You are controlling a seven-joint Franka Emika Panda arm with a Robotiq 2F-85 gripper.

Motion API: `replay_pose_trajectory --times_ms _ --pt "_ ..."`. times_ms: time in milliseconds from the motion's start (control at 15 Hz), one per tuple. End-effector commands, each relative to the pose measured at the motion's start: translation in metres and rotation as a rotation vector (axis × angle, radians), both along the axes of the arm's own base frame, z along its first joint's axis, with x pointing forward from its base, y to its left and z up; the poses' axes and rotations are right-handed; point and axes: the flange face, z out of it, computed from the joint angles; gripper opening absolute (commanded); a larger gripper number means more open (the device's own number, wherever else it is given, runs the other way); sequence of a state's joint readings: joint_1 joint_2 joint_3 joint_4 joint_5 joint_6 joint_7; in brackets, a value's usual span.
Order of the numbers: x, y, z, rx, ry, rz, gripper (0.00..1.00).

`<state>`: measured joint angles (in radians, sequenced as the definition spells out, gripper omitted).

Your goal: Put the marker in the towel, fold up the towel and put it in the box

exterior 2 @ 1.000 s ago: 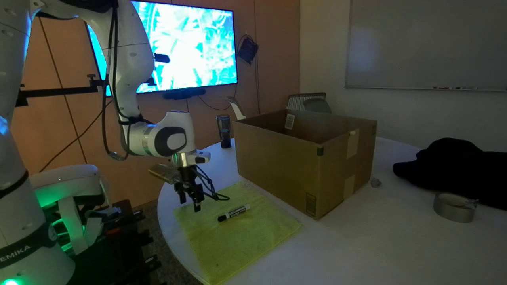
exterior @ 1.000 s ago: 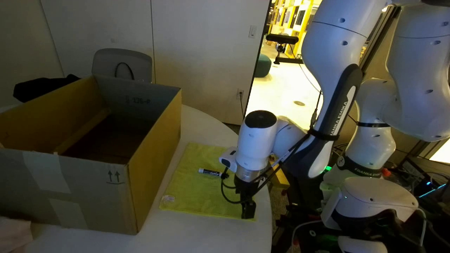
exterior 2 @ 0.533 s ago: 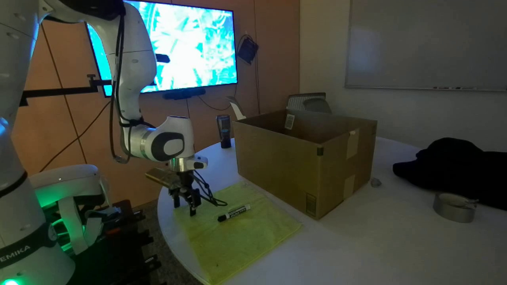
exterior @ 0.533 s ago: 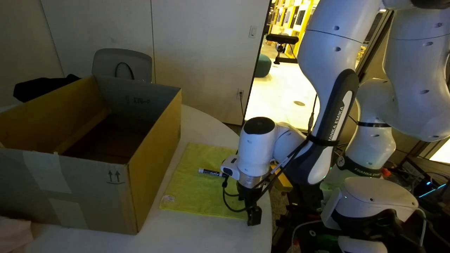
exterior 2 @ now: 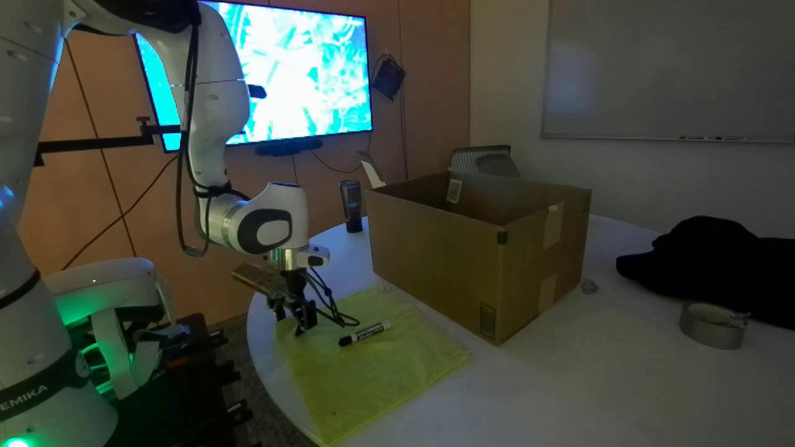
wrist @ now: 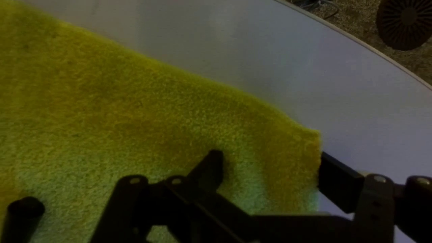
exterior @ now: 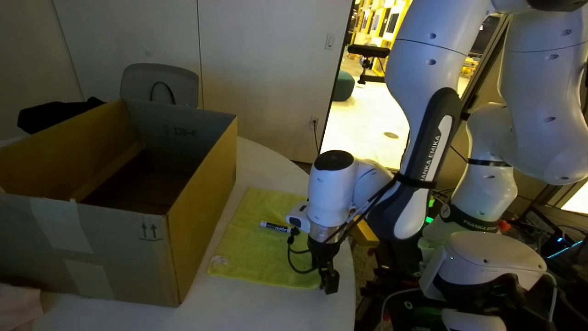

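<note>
My black two-finger gripper [wrist: 270, 165] stands released, jaws parted, with cloth showing between them: one finger is over the yellow-green square cloth towel [wrist: 135, 111], the other right at its edge near a corner. Whether either tip touches the cloth I can't tell.

The slim white marker with a black cap [exterior 2: 364, 333] lies on the towel, near the gripper; dark lettering runs along its barrel, too small for me to read. At another corner of the towel sits a small pale tag [exterior: 220, 260], its print blurred. The towel is spread on the round white table [exterior 2: 559, 385].

In an exterior view I read FRANKA EMIKA along the dark panel [exterior: 427, 133] of the white robot arm [exterior: 427, 59], the first letter partly cut off.

Just beside the towel stands the large brown open cardboard box [exterior 2: 435, 267]. One side carries two small black upward arrows [exterior: 153, 229] over a line; a dark stamp [exterior: 180, 132] on an inner wall is too fuzzy for me to make out. In an exterior view I also see a white label [exterior 2: 454, 191] inside it and a dark printed block [exterior 2: 487, 320] low near a corner, both unreadable from here.

Farther back on the table stands a tall dark-blue tumbler [exterior 2: 351, 205]. Beyond, a wide flat screen [exterior 2: 304, 68] glows cyan and white, and a large pale whiteboard [exterior 2: 671, 68] hangs.
</note>
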<state>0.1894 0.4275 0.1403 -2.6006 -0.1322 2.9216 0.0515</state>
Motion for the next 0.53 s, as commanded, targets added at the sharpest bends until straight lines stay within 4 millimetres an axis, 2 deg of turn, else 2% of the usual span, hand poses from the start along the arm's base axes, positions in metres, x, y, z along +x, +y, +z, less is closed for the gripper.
replay_pose_trajectory --times_ms 0,267,467 --pt "0.004 -0.004 -0.006 0.012 0.012 -0.001 0.38" --pt "0.006 -0.009 0.0 0.001 -0.009 -0.013 0.08" --pt "0.01 -0.017 0.011 -0.004 -0.041 -0.035 0.01"
